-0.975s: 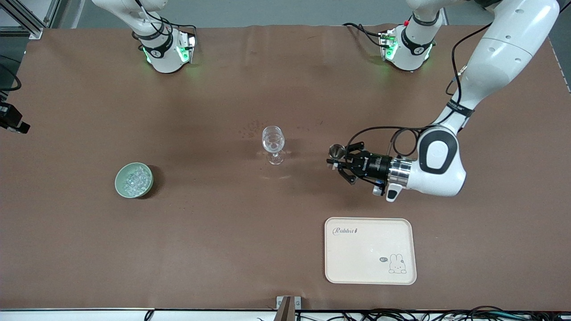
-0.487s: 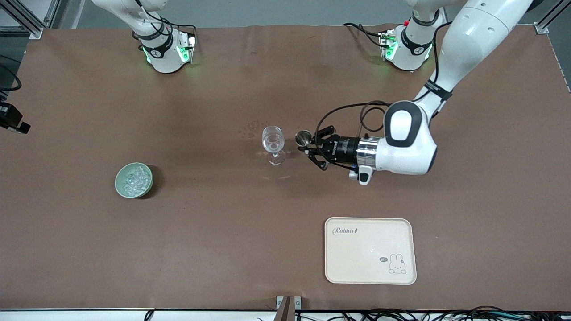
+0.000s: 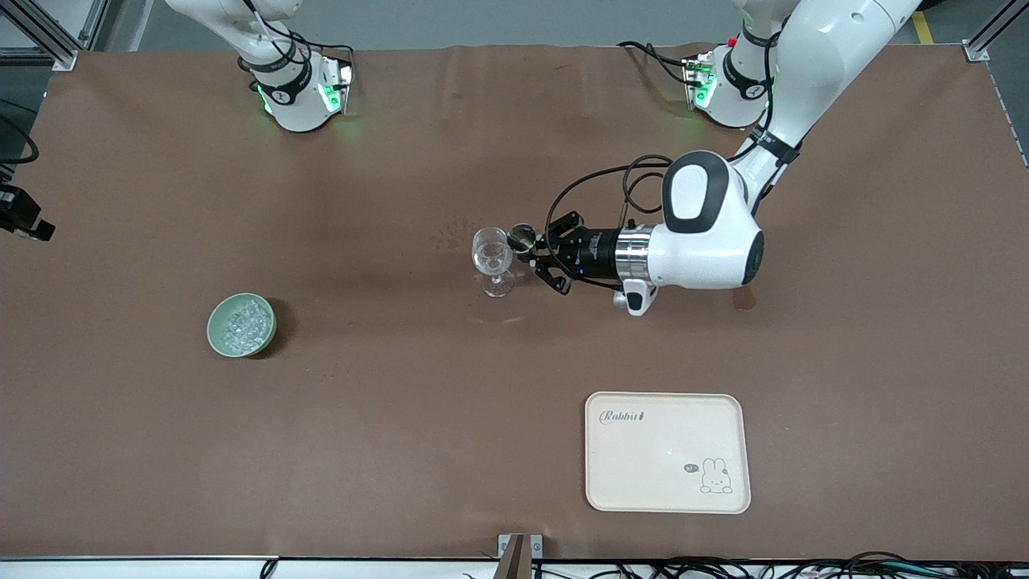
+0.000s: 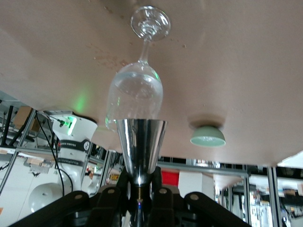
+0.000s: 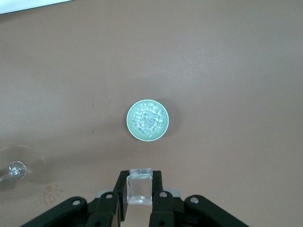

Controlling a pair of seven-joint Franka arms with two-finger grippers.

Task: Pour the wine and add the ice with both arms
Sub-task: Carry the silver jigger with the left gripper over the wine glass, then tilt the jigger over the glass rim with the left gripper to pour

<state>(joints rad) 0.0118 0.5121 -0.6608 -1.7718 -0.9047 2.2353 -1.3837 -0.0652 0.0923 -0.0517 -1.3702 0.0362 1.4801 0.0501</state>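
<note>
A clear stemmed glass (image 3: 492, 256) stands upright mid-table. My left gripper (image 3: 537, 251) is shut on the waist of a silvery jigger (image 3: 522, 237), held tipped toward the glass with its rim right beside the glass rim. In the left wrist view the jigger (image 4: 141, 146) stands between the fingers, just in front of the glass (image 4: 136, 92). The wine cannot be made out in the jigger. My right gripper (image 5: 140, 189) hangs high over the table near the pale green bowl (image 5: 147, 119), shut on one ice cube (image 5: 140, 186). More ice (image 3: 243, 323) fills that bowl.
A cream tray (image 3: 667, 452) with a rabbit print lies nearer the front camera, toward the left arm's end. A dark wet mark (image 3: 744, 297) shows on the brown mat beside the left arm's wrist. Small damp spots (image 3: 450, 233) lie by the glass.
The left arm has moved the jigger a short way closer, up to the glass rim. Glass and bowl have not moved.
</note>
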